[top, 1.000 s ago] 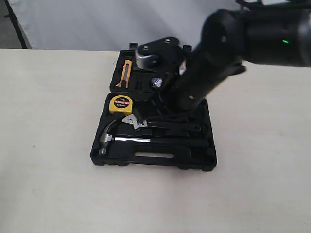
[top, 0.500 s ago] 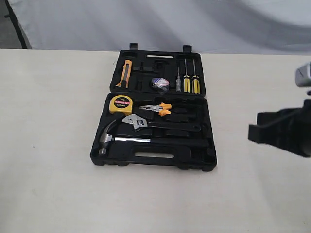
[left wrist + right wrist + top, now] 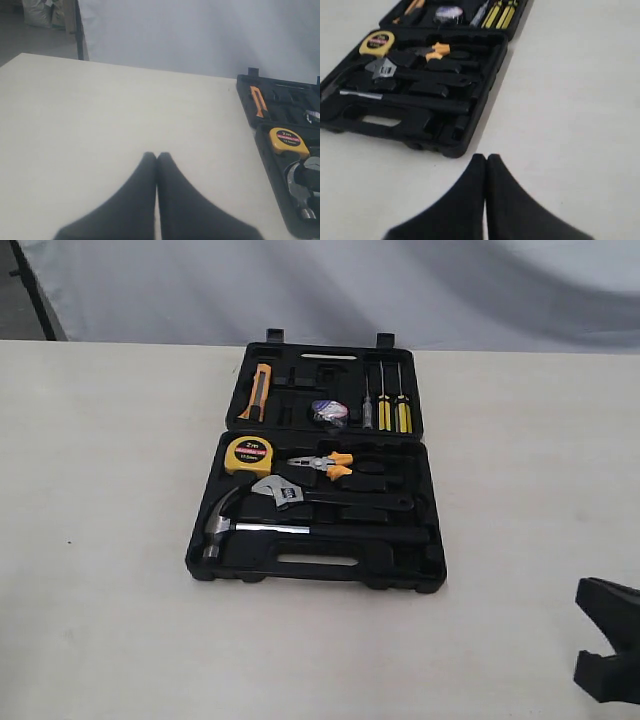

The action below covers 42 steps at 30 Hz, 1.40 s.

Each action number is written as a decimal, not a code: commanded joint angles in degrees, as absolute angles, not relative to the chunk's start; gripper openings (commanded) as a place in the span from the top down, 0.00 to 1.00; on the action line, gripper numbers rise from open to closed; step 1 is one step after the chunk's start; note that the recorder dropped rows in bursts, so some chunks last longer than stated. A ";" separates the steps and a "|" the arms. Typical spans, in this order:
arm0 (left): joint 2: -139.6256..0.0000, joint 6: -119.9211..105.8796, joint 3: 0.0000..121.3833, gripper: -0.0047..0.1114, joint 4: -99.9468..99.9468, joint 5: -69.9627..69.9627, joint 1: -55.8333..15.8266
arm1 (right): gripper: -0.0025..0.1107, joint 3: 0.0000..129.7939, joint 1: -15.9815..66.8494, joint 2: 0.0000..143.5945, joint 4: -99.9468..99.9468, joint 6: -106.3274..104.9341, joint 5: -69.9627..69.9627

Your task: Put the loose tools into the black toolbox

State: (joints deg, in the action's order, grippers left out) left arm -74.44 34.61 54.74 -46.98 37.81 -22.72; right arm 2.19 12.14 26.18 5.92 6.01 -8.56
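Observation:
The black toolbox (image 3: 400,575) lies open in the middle of the table. In its near half rest the claw hammer (image 3: 250,528) and the adjustable wrench (image 3: 320,495). The small purple-blue tape roll (image 3: 328,412) sits in the far half. My right gripper (image 3: 485,157) is shut and empty over bare table, just off the toolbox's near right corner (image 3: 451,146); a black part of that arm (image 3: 612,612) shows at the lower right. My left gripper (image 3: 157,156) is shut and empty over bare table, well to the left of the toolbox (image 3: 248,95).
A yellow tape measure (image 3: 248,453) and orange-handled pliers (image 3: 322,464) lie in the near half. Yellow-handled screwdrivers (image 3: 392,410) and an orange knife (image 3: 258,388) fill the far half. A grey backdrop hangs behind the table.
My right arm has pulled back from above the toolbox to the lower right corner of the exterior view. The tools in the case have not moved.

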 commanded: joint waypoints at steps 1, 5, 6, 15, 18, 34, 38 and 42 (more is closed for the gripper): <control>-73.98 35.20 54.20 0.95 -46.20 36.83 -22.53 | 0.98 0.00 8.08 12.44 5.29 6.17 -8.36; -73.98 35.20 54.20 0.95 -46.20 36.83 -22.53 | 0.98 0.00 7.00 1.84 5.29 6.17 -11.27; -73.98 35.20 54.20 0.95 -46.20 36.83 -22.53 | 0.98 0.00 7.00 0.00 5.29 6.17 -10.97; -73.98 35.20 54.20 0.95 -46.20 36.83 -22.53 | 0.98 0.00 2.53 0.00 1.82 -1.04 -12.15; -73.98 35.20 54.20 0.95 -46.20 36.83 -22.53 | 0.98 0.00 -2.57 0.00 1.82 -3.53 -16.35; -73.98 35.20 54.20 0.95 -46.20 36.83 -22.53 | 0.98 0.00 -10.14 0.00 1.48 -4.33 -19.17; -73.98 35.20 54.20 0.95 -46.20 36.83 -22.53 | 0.98 0.00 -10.14 0.00 1.48 -4.33 -19.17; -73.98 35.20 54.20 0.95 -46.20 36.83 -22.53 | 0.98 0.00 -10.14 0.00 1.48 -4.33 -19.17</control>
State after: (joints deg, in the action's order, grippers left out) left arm -74.44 34.61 54.74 -46.98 37.81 -22.72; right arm 0.17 -9.67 0.40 1.85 -3.84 -19.19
